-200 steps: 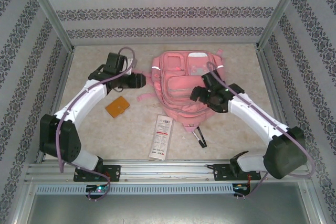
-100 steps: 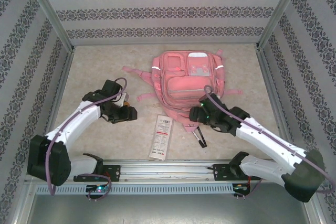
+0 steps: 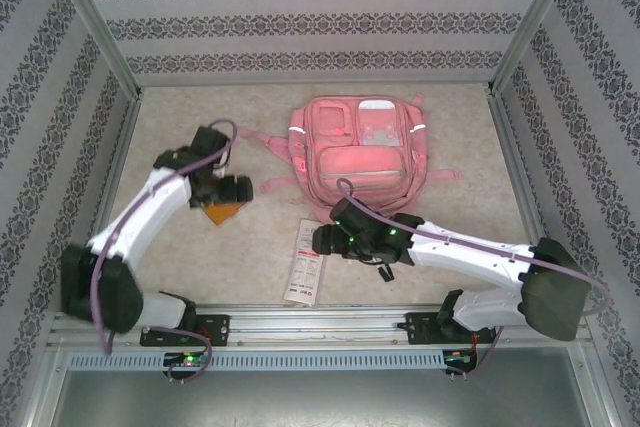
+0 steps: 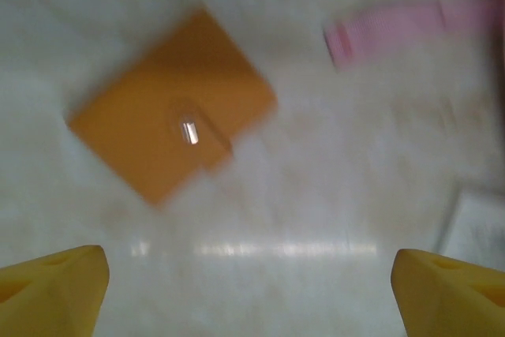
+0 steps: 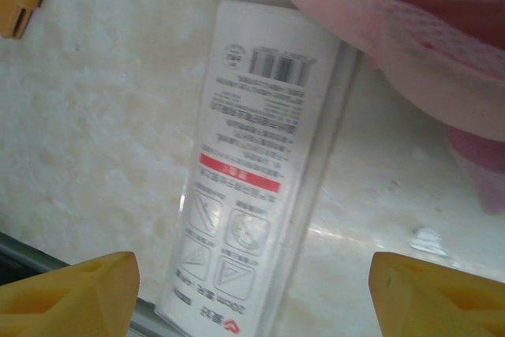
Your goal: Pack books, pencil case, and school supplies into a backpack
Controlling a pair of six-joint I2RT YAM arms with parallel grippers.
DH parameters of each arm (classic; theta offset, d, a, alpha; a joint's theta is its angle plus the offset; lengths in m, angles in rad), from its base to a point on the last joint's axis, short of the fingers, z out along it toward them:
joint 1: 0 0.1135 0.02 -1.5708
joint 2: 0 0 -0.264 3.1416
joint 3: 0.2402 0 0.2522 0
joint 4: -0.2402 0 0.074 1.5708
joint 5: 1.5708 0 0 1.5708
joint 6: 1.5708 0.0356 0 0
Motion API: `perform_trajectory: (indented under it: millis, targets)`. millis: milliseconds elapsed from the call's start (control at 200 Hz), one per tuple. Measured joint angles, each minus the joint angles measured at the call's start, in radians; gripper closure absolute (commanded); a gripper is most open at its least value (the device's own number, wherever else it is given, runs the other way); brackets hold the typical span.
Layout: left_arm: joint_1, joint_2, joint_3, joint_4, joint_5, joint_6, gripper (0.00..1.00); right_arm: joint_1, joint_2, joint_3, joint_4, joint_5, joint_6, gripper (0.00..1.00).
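Two flat things lie under your grippers, so settle which one goes first. The booklet [image 4: 170,136] rests on the table [image 3: 250,257], orange face up, left of the backpack [image 3: 358,152] and apart from it. The white pack [image 5: 260,187] lies flat nearer the front edge, its barcode end just beside the backpack's lower edge. The backpack lies toward the far side with its pockets up. You cannot tell from here whether its main compartment is unzipped, so check that before you carry anything over.

Your left gripper [image 4: 251,286] hangs above the booklet, jaws wide apart and empty. Your right gripper [image 5: 252,293] hangs over the white pack, jaws spread to either side of its width, holding nothing.

Both things are thin, so a plain pinch from above will likely find little edge. The booklet sits diagonal to your left jaws, so turn the wrist until they square with two opposite sides. Come down to the table and close slowly. The pack's wrapper looks glossy and may slip, so take it across the narrow width near the middle. Keep clear of the pink strap [image 4: 387,29] near the booklet.
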Motion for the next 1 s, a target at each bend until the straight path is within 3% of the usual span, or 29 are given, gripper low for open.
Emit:
perform_trajectory:
  millis: [240, 360, 460, 560, 739, 879, 999]
  targets:
    - [0.146, 0.425, 0.161, 0.044, 0.086, 0.047, 0.09, 0.010, 0.019, 0.015, 0.076, -0.003, 0.011, 0.24]
    - [0.146, 0.497, 0.169, 0.041, 0.084, 0.054, 0.14, 0.016, 0.019, 0.015, 0.094, -0.010, 0.011, 0.24]
    - [0.147, 0.487, 0.156, 0.051, 0.107, 0.045, 0.25, 0.016, 0.019, 0.015, 0.098, -0.014, 0.010, 0.24]
    - [0.147, 0.400, 0.038, 0.139, 0.139, -0.011, 0.27, 0.016, 0.019, 0.015, 0.105, -0.019, 0.010, 0.25]
    - [0.056, 0.053, -0.305, 0.201, 0.288, -0.188, 0.29, 0.017, 0.094, 0.063, 0.117, -0.047, 0.011, 0.26]
    - [-0.073, -0.098, -0.386, 0.192, 0.323, -0.250, 0.26, 0.037, 0.246, 0.171, 0.152, -0.072, 0.011, 0.28]
    - [-0.091, -0.213, -0.431, 0.173, 0.311, -0.289, 0.25, 0.051, 0.378, 0.255, 0.208, -0.089, 0.048, 0.36]
